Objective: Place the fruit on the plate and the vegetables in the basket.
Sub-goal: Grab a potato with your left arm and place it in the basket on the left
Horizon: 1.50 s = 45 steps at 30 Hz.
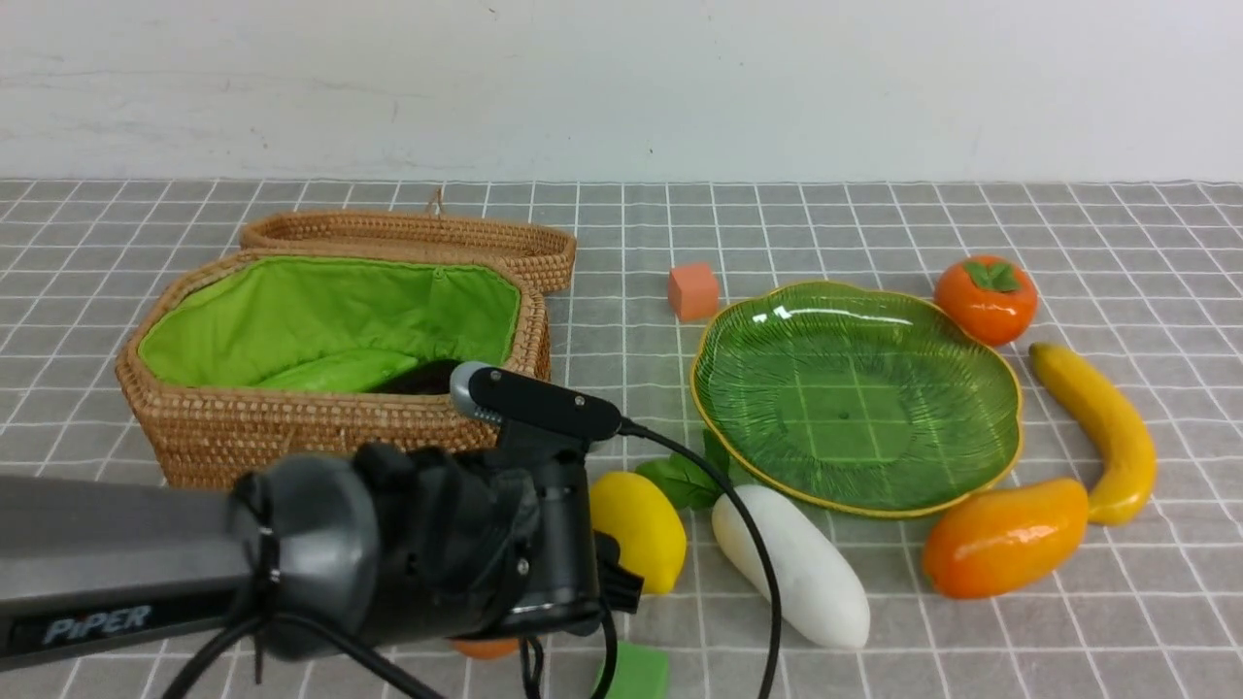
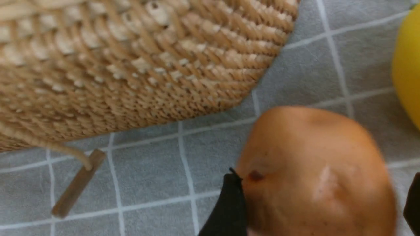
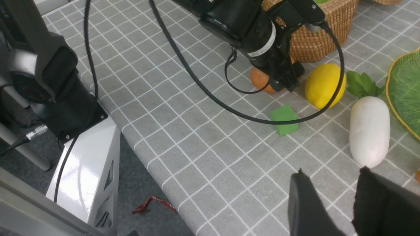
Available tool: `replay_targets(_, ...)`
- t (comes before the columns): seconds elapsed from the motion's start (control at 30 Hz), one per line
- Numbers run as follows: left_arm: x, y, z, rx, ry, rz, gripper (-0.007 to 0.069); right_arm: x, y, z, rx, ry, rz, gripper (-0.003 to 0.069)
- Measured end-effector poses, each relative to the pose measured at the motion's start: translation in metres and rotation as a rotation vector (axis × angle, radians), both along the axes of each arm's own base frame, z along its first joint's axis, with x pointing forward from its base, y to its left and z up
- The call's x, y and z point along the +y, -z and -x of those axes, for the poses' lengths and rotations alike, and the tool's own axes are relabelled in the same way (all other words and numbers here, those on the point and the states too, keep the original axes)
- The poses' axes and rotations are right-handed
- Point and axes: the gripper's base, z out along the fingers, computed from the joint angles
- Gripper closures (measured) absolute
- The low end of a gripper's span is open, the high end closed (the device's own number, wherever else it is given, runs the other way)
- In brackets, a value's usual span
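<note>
Roughly a third done, judging by the layout. Already inside the large octagonal tan wicker basket with green cloth lining, at far left: a light green ridged gourd and a dark purple eggplant beside it. Nothing yet on the wide ribbed green glass plate with gold rim, right of centre. Left to move from the grey checked surface: all four fruits, namely a glossy yellow lemon near the basket's right corner, an orange mango-like oval just near of the plate, a long yellow banana at its right, and a round orange persimmon with green calyx beyond it. Also left: a white oblong radish between lemon and mango, a dark green leaf sprig at the plate's near-left edge, and a tan-orange potato just near of the basket. Left hand spread wide, fingers either side of that potato, not closed on it. Right hand high above the table, partly parted, holding nothing.
</note>
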Motion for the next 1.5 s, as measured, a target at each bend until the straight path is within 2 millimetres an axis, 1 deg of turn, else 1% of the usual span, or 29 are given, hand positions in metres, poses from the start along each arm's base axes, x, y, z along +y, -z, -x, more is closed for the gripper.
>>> replay_targets(0.2, -0.001, 0.005, -0.001, 0.005, -0.007, -0.001, 0.0014, 0.0, 0.0, 0.001, 0.007, -0.007, -0.002, 0.0425)
replay_targets(0.37, -0.002, 0.006, -0.001, 0.016, -0.023, -0.004, 0.0056, 0.001, -0.001, 0.002, 0.012, -0.018, -0.017, 0.0425)
replay_targets(0.67, 0.0, 0.005, 0.0, 0.028, -0.045, -0.002, 0.0056, 0.002, -0.001, 0.002, 0.013, -0.02, -0.019, 0.0425)
replay_targets(0.73, 0.0, 0.003, 0.001, 0.03, -0.047, 0.003, 0.0056, 0.002, -0.001, 0.002, 0.013, -0.02, -0.019, 0.0425)
replay_targets(0.9, 0.005, -0.012, 0.01, 0.068, -0.068, 0.041, 0.0057, 0.002, -0.001, 0.002, 0.013, -0.02, -0.019, 0.0425)
replay_targets(1.0, 0.008, -0.024, 0.014, 0.06, -0.048, 0.061, 0.0057, 0.002, -0.001, 0.002, 0.013, -0.02, -0.019, 0.0425)
replay_targets(1.13, 0.009, -0.031, 0.019, 0.084, -0.028, 0.061, 0.0057, 0.002, -0.001, 0.002, 0.011, -0.019, -0.021, 0.0425)
replay_targets(1.2, 0.007, -0.036, 0.026, 0.092, 0.006, 0.051, 0.0057, 0.002, -0.001, 0.002, 0.009, -0.017, -0.023, 0.0425)
replay_targets(1.27, 0.004, -0.053, 0.039, 0.074, 0.071, 0.045, 0.0057, 0.002, -0.001, 0.001, 0.008, -0.017, -0.024, 0.0425)
replay_targets(1.3, 0.005, -0.068, 0.046, 0.047, 0.1, 0.047, 0.0057, 0.002, -0.001, 0.001, 0.008, -0.017, -0.024, 0.0425)
replay_targets(1.37, 0.008, -0.096, 0.053, -0.013, 0.141, 0.059, 0.0057, 0.002, -0.002, 0.001, 0.002, -0.013, -0.029, 0.0425)
replay_targets(1.4, 0.013, -0.116, 0.055, -0.067, 0.16, 0.065, 0.0057, 0.002, -0.003, 0.0, -0.005, -0.008, -0.035, 0.0425)
replay_targets(1.43, 0.022, -0.143, 0.051, -0.148, 0.172, 0.071, 0.0057, 0.002, -0.004, -0.001, -0.018, 0.001, -0.047, 0.0425)
replay_targets(1.47, 0.031, -0.16, 0.048, -0.211, 0.185, 0.062, 0.0057, 0.002, -0.005, -0.002, -0.026, 0.007, -0.055, 0.0425)
replay_targets(1.5, 0.033, -0.164, 0.046, -0.225, 0.186, 0.062, 0.0057, 0.002, -0.005, -0.002, -0.028, 0.008, -0.057, 0.0425)
